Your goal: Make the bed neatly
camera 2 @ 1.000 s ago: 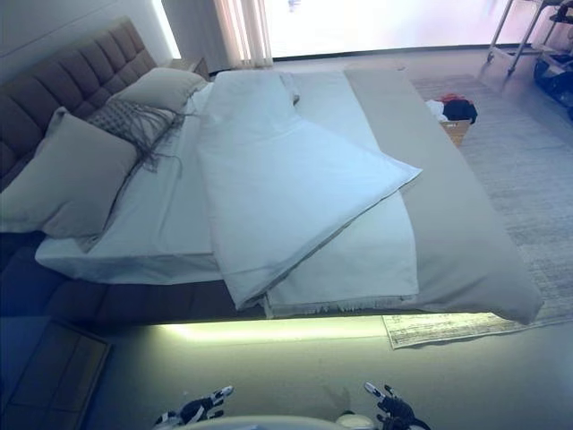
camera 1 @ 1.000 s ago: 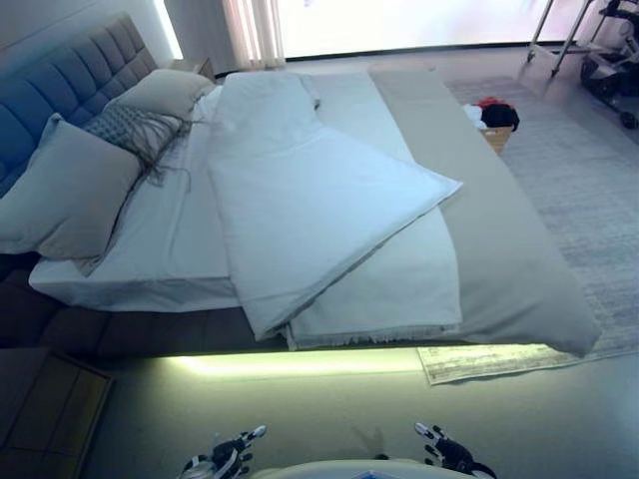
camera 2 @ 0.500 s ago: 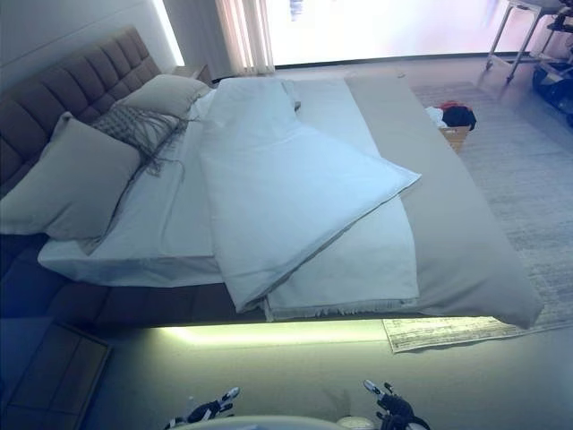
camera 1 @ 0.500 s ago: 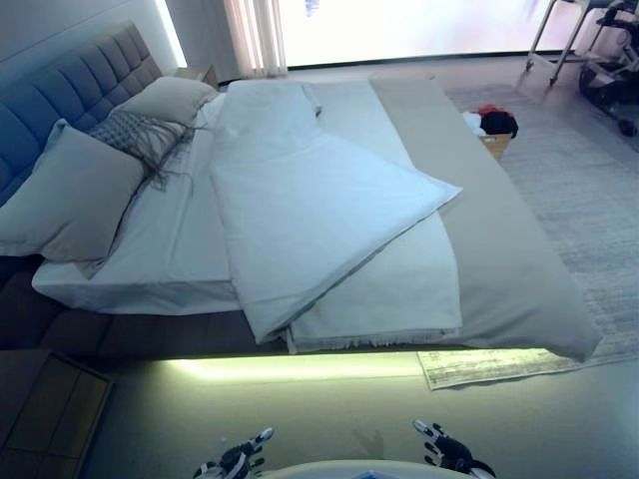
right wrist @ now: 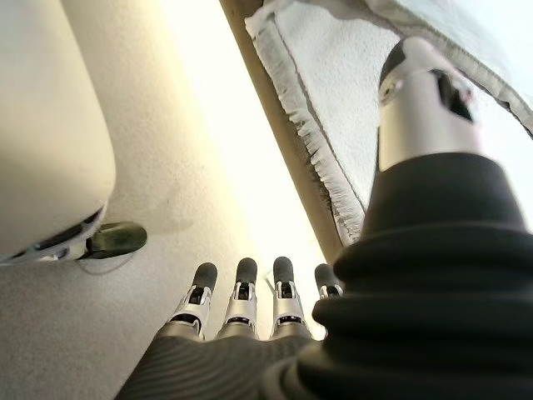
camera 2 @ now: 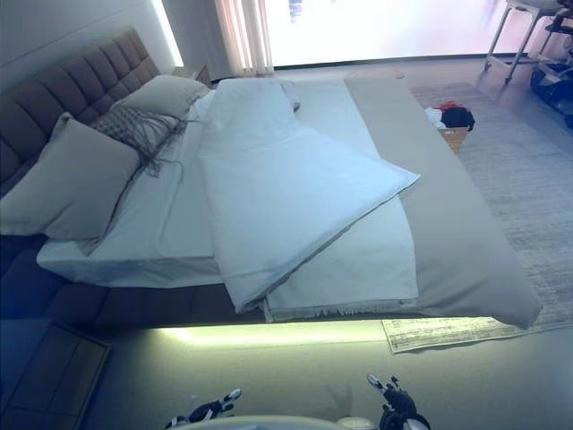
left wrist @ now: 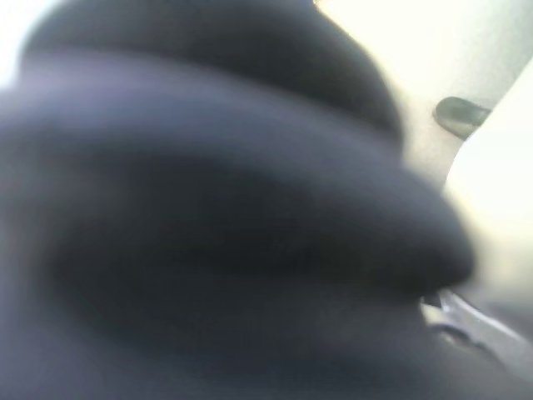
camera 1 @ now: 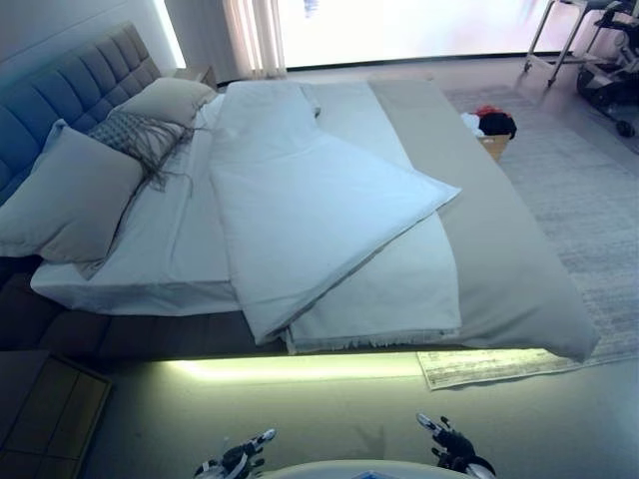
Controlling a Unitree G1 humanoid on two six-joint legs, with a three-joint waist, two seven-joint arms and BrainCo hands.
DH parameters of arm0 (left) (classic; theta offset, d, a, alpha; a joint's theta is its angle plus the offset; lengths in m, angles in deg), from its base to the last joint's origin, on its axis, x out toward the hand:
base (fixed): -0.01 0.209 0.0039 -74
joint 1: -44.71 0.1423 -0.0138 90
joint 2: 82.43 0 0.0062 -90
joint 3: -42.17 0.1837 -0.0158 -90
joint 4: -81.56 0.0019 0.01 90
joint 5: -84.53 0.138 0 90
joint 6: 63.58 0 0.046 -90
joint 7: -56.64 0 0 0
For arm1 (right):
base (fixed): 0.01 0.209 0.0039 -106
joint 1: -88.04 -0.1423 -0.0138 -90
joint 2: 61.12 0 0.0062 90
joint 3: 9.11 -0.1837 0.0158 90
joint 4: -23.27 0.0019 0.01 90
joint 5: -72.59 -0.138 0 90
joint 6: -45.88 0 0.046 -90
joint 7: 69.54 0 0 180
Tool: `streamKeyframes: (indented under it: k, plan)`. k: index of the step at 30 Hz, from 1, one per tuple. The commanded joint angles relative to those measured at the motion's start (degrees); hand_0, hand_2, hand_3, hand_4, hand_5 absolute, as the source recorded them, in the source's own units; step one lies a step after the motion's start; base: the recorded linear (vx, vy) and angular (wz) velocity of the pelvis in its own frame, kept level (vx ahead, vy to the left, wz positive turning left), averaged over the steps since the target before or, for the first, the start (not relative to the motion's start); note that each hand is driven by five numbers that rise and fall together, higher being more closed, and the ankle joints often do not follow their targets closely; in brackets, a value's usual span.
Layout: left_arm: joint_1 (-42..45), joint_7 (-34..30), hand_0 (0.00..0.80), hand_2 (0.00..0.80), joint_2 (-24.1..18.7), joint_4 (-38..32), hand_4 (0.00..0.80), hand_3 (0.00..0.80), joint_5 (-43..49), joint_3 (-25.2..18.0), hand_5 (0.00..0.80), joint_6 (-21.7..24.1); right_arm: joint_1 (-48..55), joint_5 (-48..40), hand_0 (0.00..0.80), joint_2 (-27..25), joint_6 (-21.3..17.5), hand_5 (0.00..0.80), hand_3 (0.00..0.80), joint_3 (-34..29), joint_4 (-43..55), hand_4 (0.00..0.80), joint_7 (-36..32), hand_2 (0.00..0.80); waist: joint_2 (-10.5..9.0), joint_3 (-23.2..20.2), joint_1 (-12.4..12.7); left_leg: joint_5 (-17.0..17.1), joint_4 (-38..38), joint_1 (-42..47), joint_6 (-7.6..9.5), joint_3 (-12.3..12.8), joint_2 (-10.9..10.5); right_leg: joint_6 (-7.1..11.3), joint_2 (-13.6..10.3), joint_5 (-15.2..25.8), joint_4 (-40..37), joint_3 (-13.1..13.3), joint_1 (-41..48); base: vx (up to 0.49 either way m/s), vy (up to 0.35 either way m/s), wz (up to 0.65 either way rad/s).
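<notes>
Across most of the head views: bed (camera 1: 504,249), unmade, with a lit strip along its base on the near side. Tufted headboard (camera 1: 60,105) at the robot's left. Tan bedspread (camera 1: 489,239) covers the right part of the bed and hangs over the near right corner.

White duvet (camera 1: 310,215) lies crooked on top: a long fold runs from the far edge down to the near edge, one corner sticks out to the right over the tan bedspread, and the near end droops over the bed's side. A second white layer (camera 1: 394,299) with a fringed hem shows under it at the near edge. Bare white sheet (camera 1: 170,235) is exposed between duvet and pillows.

Pillows are at the headboard end: large beige one (camera 1: 65,195) nearest, another beige one (camera 1: 165,97) at the far corner, and a grey fringed cushion (camera 1: 130,130) between them, its tassels trailing onto the sheet.

Grey rug (camera 1: 579,190) is on the floor right of the bed. A small basket (camera 1: 491,125) with dark and red cloth sits at its far edge, beside the bed.

Right hand (right wrist: 250,308): low over the floor, well short of the bed, fingers straight and spread, holding nothing. Fringed hem shows past it in the wrist view.

Left hand (camera 1: 238,459): also low at the bottom edge, fingers extended, empty. Its wrist view is blocked by the dark cover.
</notes>
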Motion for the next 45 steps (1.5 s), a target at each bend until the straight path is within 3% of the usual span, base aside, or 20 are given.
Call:
streamKeyframes:
  k: [1,2,4,6,7,9,11,14,15,16,18,20,23,24,27,31,35,38,45]
  plan:
    - [-4.4,2.3,0.0,0.0,0.9,2.4,0.0,0.0,-5.7,-2.4,0.0,2.5,-6.8,1.8,0.0,1.6,-1.8,0.0,0.0,0.8,-2.8,0.0,1.2,0.0,-5.27,4.6,1.6,-3.9,17.7,-7.1,3.31,0.1,-5.6,-0.27,-1.4,-1.9,4.8,1.7,-1.2,-0.049,-0.053,0.08]
    - [-4.5,2.4,0.0,0.0,0.9,2.1,0.0,0.0,-8.0,-3.7,0.0,3.1,-7.1,2.9,0.0,1.0,-1.3,0.0,0.0,1.2,-2.2,0.0,1.4,0.0,-5.53,6.1,2.0,-1.1,24.4,-11.7,2.37,-0.7,-5.0,-1.22,-1.4,-1.8,5.2,2.3,-1.3,0.0,0.0,0.0]
    - [-4.6,2.8,0.0,0.0,1.1,1.9,0.0,0.0,-11.0,-5.7,0.0,3.8,-7.5,5.5,0.0,0.2,-1.1,0.0,0.0,1.8,-2.3,0.0,2.6,0.0,-4.91,7.7,2.3,2.9,23.9,-15.2,1.08,-0.3,-2.6,-1.63,-0.7,-2.2,5.8,3.6,-0.9,0.075,0.112,-0.22]
    - [-4.4,3.4,0.0,0.0,0.9,2.2,0.0,0.0,-13.8,-7.4,0.0,4.5,-7.7,4.9,0.0,-0.9,-0.8,0.0,0.0,1.1,-3.2,0.0,1.1,0.0,-3.83,8.5,2.4,6.9,15.2,-14.2,-0.37,1.2,1.5,-1.16,-0.2,-3.4,6.0,4.2,0.5,0.258,0.242,-0.21]
    - [-4.0,3.6,0.0,0.0,0.8,2.7,0.0,0.0,-15.5,-8.3,0.0,5.0,-7.4,2.9,0.0,-1.2,-0.3,0.0,0.0,0.4,-3.4,0.0,-1.3,0.0,-2.99,8.6,2.8,10.9,7.9,-13.9,-1.68,0.8,3.9,-0.81,0.4,-4.3,5.6,4.5,1.9,0.33,0.222,-0.19]
    - [-3.4,4.2,0.0,0.0,0.8,3.2,0.0,0.0,-16.4,-9.6,0.0,5.5,-6.2,1.0,0.0,-1.6,-0.2,0.0,0.0,-0.6,-3.5,0.0,-4.3,0.0,-2.73,8.8,3.9,14.7,-0.2,-15.2,-3.01,-0.7,6.1,-0.26,0.3,-5.8,4.8,5.6,4.8,0.365,0.208,-0.02]
    - [-2.9,4.6,0.0,0.0,1.0,3.6,0.0,0.0,-16.7,-10.8,0.0,5.9,-5.1,1.5,0.0,-2.0,-0.5,0.0,0.0,-1.5,-4.1,0.0,-4.2,0.0,-2.78,8.7,4.4,15.6,-3.1,-16.7,-3.79,-1.1,7.6,0.18,-0.5,-7.2,4.6,6.1,7.2,0.375,0.242,0.15]
    - [-1.8,4.3,0.0,0.0,1.4,3.4,0.0,0.0,-16.2,-11.1,0.0,6.0,-3.9,2.1,0.0,-2.5,-1.4,0.0,0.0,-3.2,-5.7,0.0,-4.4,0.0,-2.03,8.1,4.3,15.7,-3.0,-17.1,-4.29,1.6,8.9,1.38,-2.0,-9.5,5.1,5.9,9.9,0.334,0.283,0.15]
    - [-1.8,4.3,0.0,0.0,1.4,3.4,0.0,0.0,-16.2,-11.1,0.0,6.0,-3.9,2.1,0.0,-2.5,-1.5,0.0,0.0,-3.3,-5.8,0.0,-4.5,0.0,-2.01,8.1,4.3,15.7,-3.0,-17.0,-4.3,1.7,8.9,1.45,-2.1,-9.6,5.1,5.8,10.1,0.368,0.332,-0.13]
    - [-1.5,4.3,0.0,0.0,1.5,3.6,0.0,0.0,-15.2,-11.1,0.0,5.7,-3.8,2.2,0.0,-2.3,-2.1,0.0,0.0,-4.1,-6.7,0.0,-5.4,0.0,-1.72,7.6,4.5,14.5,-2.3,-16.6,-3.91,2.9,8.6,2.73,-4.0,-10.5,5.8,5.6,11.6,0.46,0.416,-0.3]
    - [-1.4,4.7,0.0,0.0,1.3,3.9,0.0,0.0,-12.7,-11.1,0.0,4.6,-4.7,2.1,0.0,-1.9,-1.8,0.0,0.0,-4.5,-6.9,0.0,-4.5,0.0,-1.85,6.6,5.4,12.7,-1.4,-16.0,-3.3,2.0,7.5,4.82,-7.3,-10.7,7.3,4.8,12.2,0.56,0.491,-0.55]
    - [-1.3,4.0,0.0,0.0,0.3,4.2,0.0,0.0,-11.3,-10.8,0.0,4.4,-4.7,-1.5,0.0,-1.4,-0.3,0.0,0.0,-5.7,-5.4,0.0,-7.5,0.0,-2.37,5.7,6.1,10.6,4.1,-18.0,-2.41,1.6,5.7,6.16,-9.7,-10.9,10.2,4.4,13.2,0.458,0.393,-0.43]
    - [-1.6,3.1,0.0,0.0,-0.7,3.0,0.0,0.0,-6.0,-9.6,0.0,2.6,-4.1,0.7,0.0,-1.0,1.5,0.0,0.0,-6.1,-3.7,0.0,-7.3,0.0,-3.25,4.1,5.5,7.9,6.4,-18.3,0.65,2.6,3.0,7.13,-12.4,-5.6,16.1,5.5,11.2,0.357,0.351,0.05]
    - [-2.9,3.3,0.0,0.0,-1.5,2.7,0.0,0.0,-5.6,-7.3,0.0,1.9,-3.9,0.3,0.0,-0.8,2.1,0.0,0.0,-5.4,-3.3,0.0,-7.2,0.0,-3.22,3.6,4.8,6.3,6.2,-17.3,2.79,2.0,0.8,6.88,-13.4,-0.1,22.9,6.7,7.3,0.328,0.329,0.18]
    - [-4.4,3.3,0.0,0.0,-3.2,2.7,0.0,0.0,-4.3,-5.8,0.0,0.6,-3.8,-2.0,0.0,-0.8,2.5,0.0,0.0,-5.6,-3.8,0.0,-7.9,0.0,-2.43,3.4,3.4,5.0,5.3,-15.4,4.66,2.2,-1.2,5.47,-10.9,1.1,29.0,7.3,0.5,0.308,0.219,0.23]
    - [-6.2,3.5,0.0,0.0,-4.8,2.6,0.0,0.0,-5.1,-5.8,0.0,0.6,-5.9,-5.2,0.0,-1.8,1.7,0.0,0.0,-5.0,-4.3,0.0,-9.7,0.0,-0.96,5.6,2.2,4.7,4.3,-13.4,3.75,2.6,-1.7,3.15,-7.1,-2.1,21.2,3.0,-10.5,0.091,-0.025,0.07]
    - [-8.5,2.5,0.0,0.0,-5.1,1.5,0.0,0.0,-6.3,-6.1,0.0,2.1,-12.4,-9.6,0.0,-2.5,0.9,0.0,0.0,-3.2,-2.5,0.0,-10.2,0.0,-1.76,10.8,1.2,0.3,7.2,-14.3,4.14,2.2,-3.2,4.23,-7.8,5.5,13.5,2.8,-22.8,-0.133,-0.163,-0.15]
    - [-6.8,2.9,0.0,0.0,-4.0,1.6,0.0,0.0,-8.2,-5.5,0.0,2.7,-10.9,-7.8,0.0,-1.5,1.3,0.0,0.0,-3.0,-1.2,0.0,-8.6,0.0,-2.8,9.9,0.1,-1.8,12.0,-14.9,4.55,2.0,-2.7,4.02,-6.5,3.4,13.2,4.9,-20.0,0.197,-0.194,0.35]
    - [-4.2,3.0,0.0,0.0,-0.6,2.6,0.0,0.0,-6.5,-5.8,0.0,1.9,-8.4,-7.7,0.0,-1.3,1.1,0.0,0.0,-3.5,-1.1,0.0,-10.6,0.0,-3.51,6.0,0.1,-2.3,9.5,-7.6,2.39,2.3,0.8,2.65,-6.2,-0.2,13.2,-0.6,-13.7,0.304,-0.091,0.24]
